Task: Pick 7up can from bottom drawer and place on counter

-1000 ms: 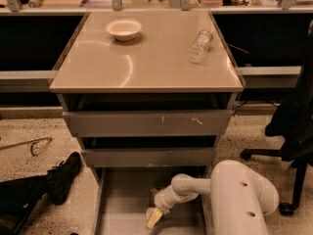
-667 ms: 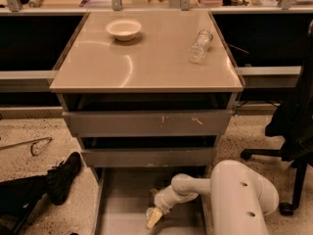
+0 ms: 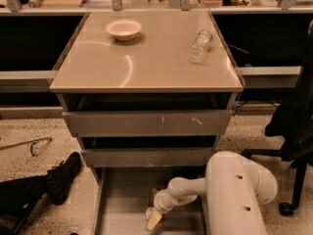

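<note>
The bottom drawer (image 3: 122,204) is pulled out at the foot of the grey cabinet, and its flat grey floor shows. My white arm reaches down into it from the right. My gripper (image 3: 153,219) is low over the drawer floor near its front middle, with a pale yellow tip. A small silvery-dark shape (image 3: 149,212) sits right against the gripper. I cannot tell whether it is the 7up can, which is otherwise hidden. The beige counter (image 3: 146,62) is the cabinet's top.
A white bowl (image 3: 123,29) and a clear plastic bottle (image 3: 200,46) lying on its side are on the counter. Two scratched grey drawer fronts (image 3: 146,124) overhang the open drawer. A black shoe and leg (image 3: 58,177) lie left on the floor, and a black chair (image 3: 293,126) stands right.
</note>
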Controlling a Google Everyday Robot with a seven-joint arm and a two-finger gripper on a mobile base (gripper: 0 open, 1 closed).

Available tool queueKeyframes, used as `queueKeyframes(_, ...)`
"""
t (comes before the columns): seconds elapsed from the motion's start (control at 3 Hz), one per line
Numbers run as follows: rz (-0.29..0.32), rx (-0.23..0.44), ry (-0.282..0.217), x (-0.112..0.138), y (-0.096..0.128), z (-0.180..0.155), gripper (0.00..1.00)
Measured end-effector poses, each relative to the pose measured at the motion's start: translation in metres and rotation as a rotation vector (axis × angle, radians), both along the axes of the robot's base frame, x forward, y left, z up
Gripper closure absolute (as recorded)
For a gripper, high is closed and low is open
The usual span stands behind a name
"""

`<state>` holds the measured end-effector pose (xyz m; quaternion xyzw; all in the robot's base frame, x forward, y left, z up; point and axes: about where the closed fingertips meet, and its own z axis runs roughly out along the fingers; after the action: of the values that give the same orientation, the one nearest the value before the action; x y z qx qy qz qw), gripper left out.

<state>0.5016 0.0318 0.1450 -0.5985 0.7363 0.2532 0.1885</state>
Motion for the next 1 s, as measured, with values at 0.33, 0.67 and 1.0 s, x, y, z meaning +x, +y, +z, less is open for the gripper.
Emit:
queueKeyframes(0.33, -0.001, -0.036, -0.045, -0.003, 0.002, -0.005, 0.00)
queueKeyframes(0.67, 0.006, -0.020, -0.055, -0.008, 0.006, -0.015, 0.00)
queueKeyframes(1.0, 0.008, -0.018, -0.054, -0.007, 0.006, -0.016, 0.17)
